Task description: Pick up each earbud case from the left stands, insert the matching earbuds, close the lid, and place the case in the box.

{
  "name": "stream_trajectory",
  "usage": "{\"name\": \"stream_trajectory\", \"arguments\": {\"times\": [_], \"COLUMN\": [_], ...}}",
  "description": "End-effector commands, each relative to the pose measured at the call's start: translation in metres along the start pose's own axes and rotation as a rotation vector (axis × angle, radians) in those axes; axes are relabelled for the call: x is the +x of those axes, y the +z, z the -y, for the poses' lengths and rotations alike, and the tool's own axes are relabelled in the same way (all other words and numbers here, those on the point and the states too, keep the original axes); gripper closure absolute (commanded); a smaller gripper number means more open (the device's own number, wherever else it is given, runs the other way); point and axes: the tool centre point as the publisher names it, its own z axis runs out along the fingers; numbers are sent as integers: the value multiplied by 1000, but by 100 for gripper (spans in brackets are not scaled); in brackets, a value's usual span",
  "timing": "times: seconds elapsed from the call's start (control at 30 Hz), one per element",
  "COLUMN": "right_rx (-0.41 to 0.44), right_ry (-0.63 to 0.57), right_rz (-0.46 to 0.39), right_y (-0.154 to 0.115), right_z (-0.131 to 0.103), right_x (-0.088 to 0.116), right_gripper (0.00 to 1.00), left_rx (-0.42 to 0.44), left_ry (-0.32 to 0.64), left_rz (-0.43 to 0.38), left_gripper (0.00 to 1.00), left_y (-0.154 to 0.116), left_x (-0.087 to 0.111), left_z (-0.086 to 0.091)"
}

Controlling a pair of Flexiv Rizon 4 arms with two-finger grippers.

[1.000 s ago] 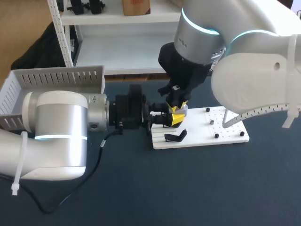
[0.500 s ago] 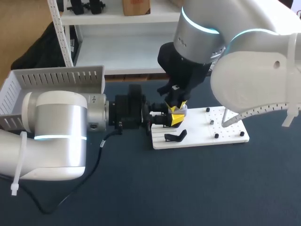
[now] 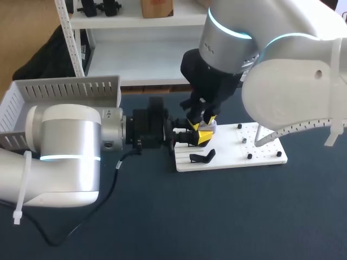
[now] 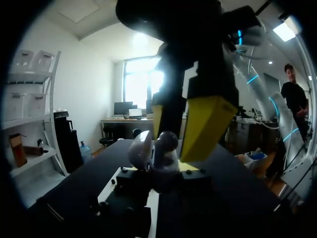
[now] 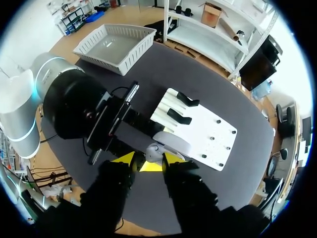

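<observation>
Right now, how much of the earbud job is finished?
Done: one earbud case is off the black stands and held in the left gripper, with its lid open. In hand: the right gripper sits right over the case, so this looks like the earbud step. Left: closing the lid and putting the case in the white basket, which shows no case yet.

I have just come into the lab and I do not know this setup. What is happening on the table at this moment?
The left end effector holds an open earbud case in the air at the edge of the white stand board. The right end effector hangs just above the case, fingers apart, apparently working at the earbuds. The lid is not yet closed, and no case shows in the white box.
</observation>
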Motion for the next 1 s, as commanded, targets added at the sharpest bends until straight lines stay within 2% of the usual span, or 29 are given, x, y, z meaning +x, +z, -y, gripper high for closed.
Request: {"name": "stream_trajectory", "arguments": {"times": [0.03, 0.43, 0.67, 1.0], "right_rx": [7, 20, 35, 71], "right_ry": [3, 7, -3, 37], "right_rz": [3, 1, 33, 96], "right_y": [-2, -5, -23, -35], "right_z": [-2, 2, -2, 12], "right_x": [-1, 0, -1, -22], "right_gripper": [65, 64, 63, 63], "left_rx": [-3, -3, -3, -3], "left_ry": [2, 2, 2, 2], "left_rz": [4, 4, 4, 4], "left_gripper": [100, 100, 100, 100], "left_y": [1, 1, 1, 1], "left_x": [1, 1, 1, 1], "left_z": [0, 0, 0, 0]}}
